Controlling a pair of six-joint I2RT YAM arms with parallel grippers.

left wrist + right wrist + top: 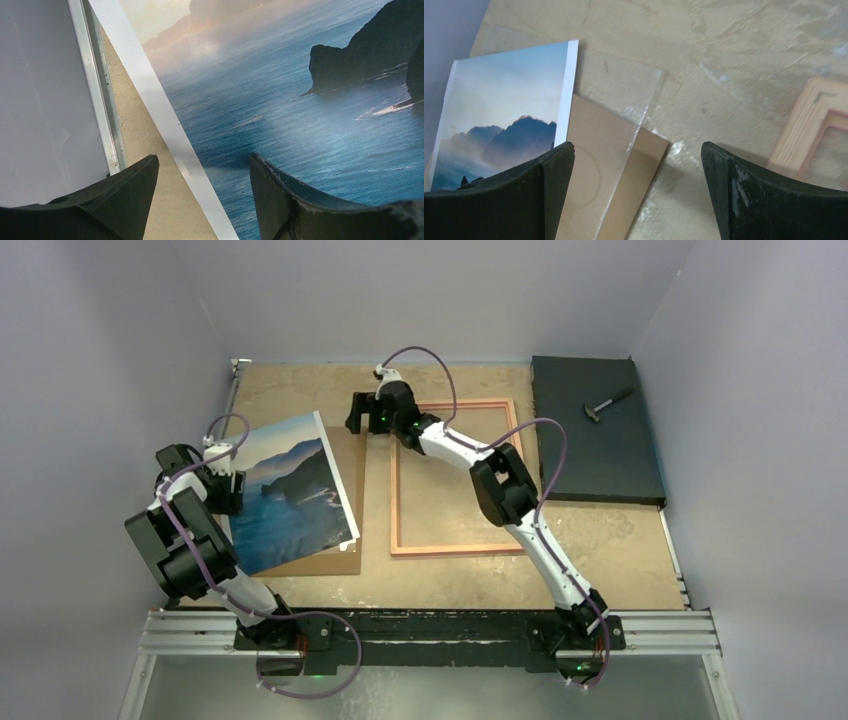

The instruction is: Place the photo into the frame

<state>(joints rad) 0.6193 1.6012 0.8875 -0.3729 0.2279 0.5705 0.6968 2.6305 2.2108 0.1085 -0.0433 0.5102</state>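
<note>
The photo (pixel 290 490), a sea and dark headland print with a white border, lies tilted at the left of the table, partly over a brown backing board (pixel 340 545). My left gripper (pixel 228 490) is at the photo's left edge. In the left wrist view its jaws stand apart, and the photo's white border (pixel 165 115) runs between the left gripper's (pixel 202 157) fingertips. The frame (pixel 395 500) lies flat at the middle, pale wood side up. My right gripper (pixel 358 415) hovers open by the frame's far left corner (pixel 819 115), above the board's corner (pixel 644 165), holding nothing.
A clear pane (pixel 624 95) lies over the backing board beside the photo (pixel 504 110). A dark mat (pixel 595 440) with a small hammer (pixel 608 403) on it sits at the back right. A metal rail (pixel 97 85) and a grey wall border the table's left side.
</note>
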